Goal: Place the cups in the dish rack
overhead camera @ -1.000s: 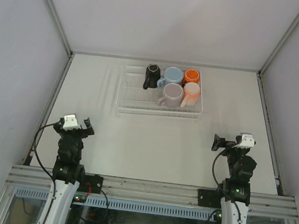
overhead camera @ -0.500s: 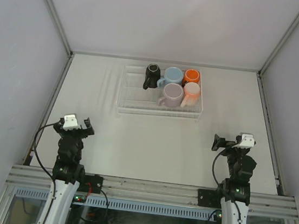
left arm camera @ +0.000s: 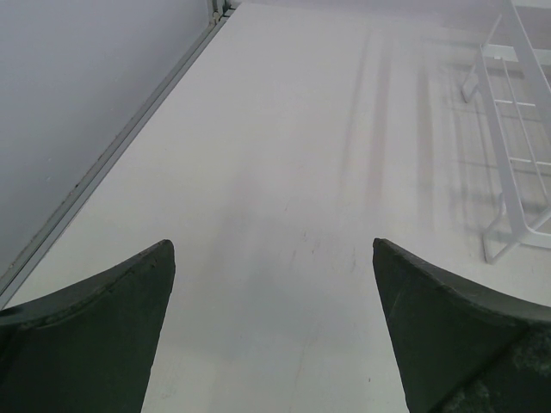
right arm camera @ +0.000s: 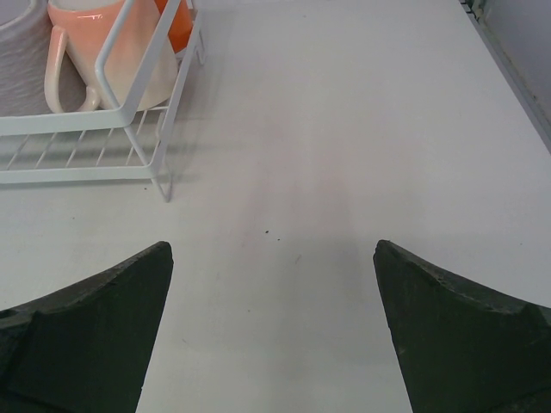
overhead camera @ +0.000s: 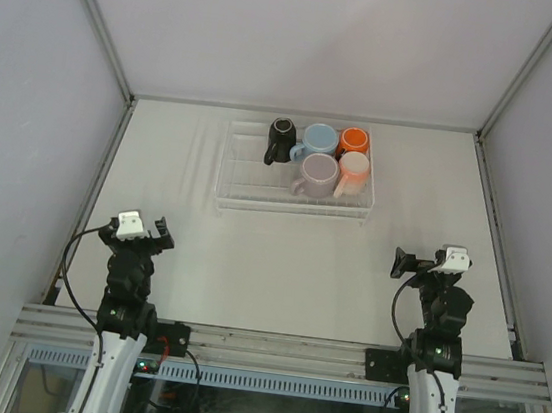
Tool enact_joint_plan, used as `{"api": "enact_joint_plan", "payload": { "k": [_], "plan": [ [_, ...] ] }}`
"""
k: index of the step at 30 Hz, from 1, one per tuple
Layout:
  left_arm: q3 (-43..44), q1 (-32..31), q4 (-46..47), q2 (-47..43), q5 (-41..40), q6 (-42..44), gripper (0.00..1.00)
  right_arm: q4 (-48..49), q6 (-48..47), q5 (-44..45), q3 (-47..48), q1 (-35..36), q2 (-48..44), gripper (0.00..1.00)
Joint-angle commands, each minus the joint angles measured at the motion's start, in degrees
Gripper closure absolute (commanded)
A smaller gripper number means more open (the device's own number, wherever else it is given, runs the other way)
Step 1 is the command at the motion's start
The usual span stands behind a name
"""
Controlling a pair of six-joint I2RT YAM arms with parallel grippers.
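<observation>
The top external view is the only one that gives me the full count. It shows five cups, all standing inside one dish rack at the far middle of the table.

- **Back row:** black mug, light blue mug, orange mug.
- **Front row:** lilac mug, peach mug.

All five are grouped toward the rack's right end.

The right wrist view shows only the rack's near right corner, with the peach mug, part of the lilac one and a strip of the orange one behind. The left wrist view shows only the wires of the rack's near left corner.

I count two grippers. The left gripper and right gripper each have their jaws spread wide and hold nothing. Both sit over bare table, well apart from the rack.
</observation>
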Motion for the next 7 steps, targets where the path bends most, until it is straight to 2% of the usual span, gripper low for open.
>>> {"api": "enact_joint_plan", "payload": {
  "k": [1, 7],
  "plan": [
    [-5.18, 0.39, -0.47, -8.69, 0.81, 0.84, 0.00, -0.55, -0.15, -0.06, -2.57, 0.23, -0.27, 0.00],
    [-5.17, 0.42, -0.47, -8.71, 0.82, 0.83, 0.00, -0.19, -0.15, 0.22, -2.34, 0.44, 0.68, 0.00]
  ]
}}
